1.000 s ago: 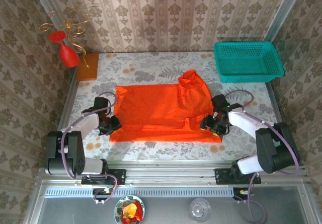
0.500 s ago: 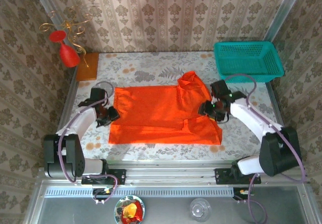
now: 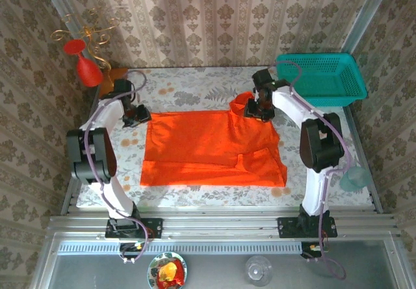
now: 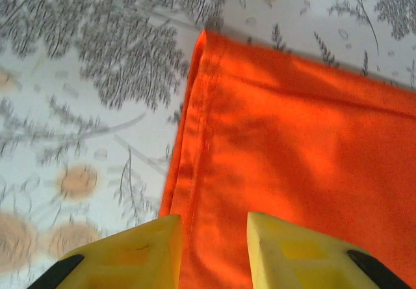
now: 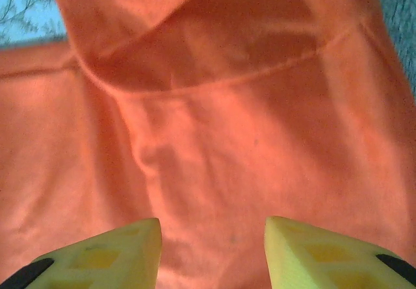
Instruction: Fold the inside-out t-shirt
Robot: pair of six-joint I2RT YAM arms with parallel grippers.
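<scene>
Inside-out t-shirt (image 3: 208,149): soft, light, limp; likely to sag and bunch. Best pinched at hemmed corners farthest from and nearest teal basket (image 3: 322,99). Left gripper (image 4: 214,227), right gripper (image 5: 211,227): jaws parted, empty.

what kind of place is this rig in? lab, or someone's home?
Probably a lab test booth dressed to look domestic: wallpaper-patterned walls closely box in a floral-clothed table, and a bare aluminium rail runs along its near edge.
</scene>
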